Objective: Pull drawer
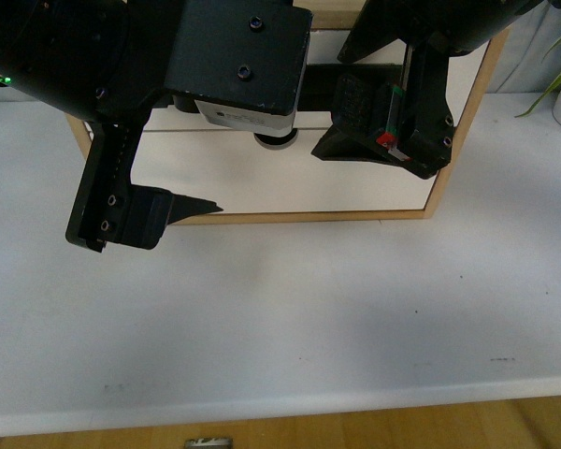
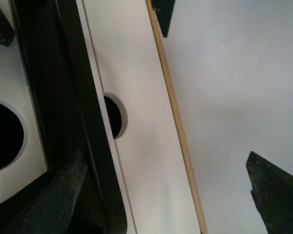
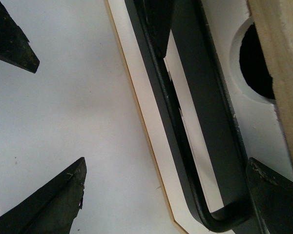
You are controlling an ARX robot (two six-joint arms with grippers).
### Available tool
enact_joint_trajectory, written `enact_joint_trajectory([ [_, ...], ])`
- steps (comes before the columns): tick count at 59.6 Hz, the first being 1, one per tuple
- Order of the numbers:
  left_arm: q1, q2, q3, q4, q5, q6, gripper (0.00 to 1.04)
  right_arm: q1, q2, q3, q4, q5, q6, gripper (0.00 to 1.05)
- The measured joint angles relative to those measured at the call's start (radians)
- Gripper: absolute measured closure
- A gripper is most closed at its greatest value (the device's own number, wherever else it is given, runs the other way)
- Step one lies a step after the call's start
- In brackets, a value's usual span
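The drawer (image 1: 463,79) is the upper one in a wood-framed cabinet (image 1: 355,216) standing at the far edge of the white worktop (image 1: 309,318) — its long black handle (image 1: 320,75) runs across the front. The right hand (image 3: 166,163) is up at the handle's right end, fingers spread wide with the bar lying between them; whether they touch it I cannot tell. The left hand (image 2: 166,161) hangs spread too, in front of the plain lower front (image 1: 290,178).

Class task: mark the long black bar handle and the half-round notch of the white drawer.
Long black bar handle (image 3: 212,131): right wrist view, middle of bar.
Half-round notch (image 3: 258,63): right wrist view, dark opening.
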Motion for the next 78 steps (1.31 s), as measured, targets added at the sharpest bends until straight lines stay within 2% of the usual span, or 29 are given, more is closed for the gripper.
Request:
enact_joint_trajectory([
  [38, -0.006, 0.013, 0.010, -0.011, -0.037, 0.014, 0.06, 0.006, 0.050, 0.035, -0.041, -0.007, 0.004, 0.09],
  [78, 0.004, 0.024, 0.021, -0.053, -0.055, 0.035, 0.06, -0.029, 0.075, 0.035, -0.077, -0.064, 0.048, 0.09],
])
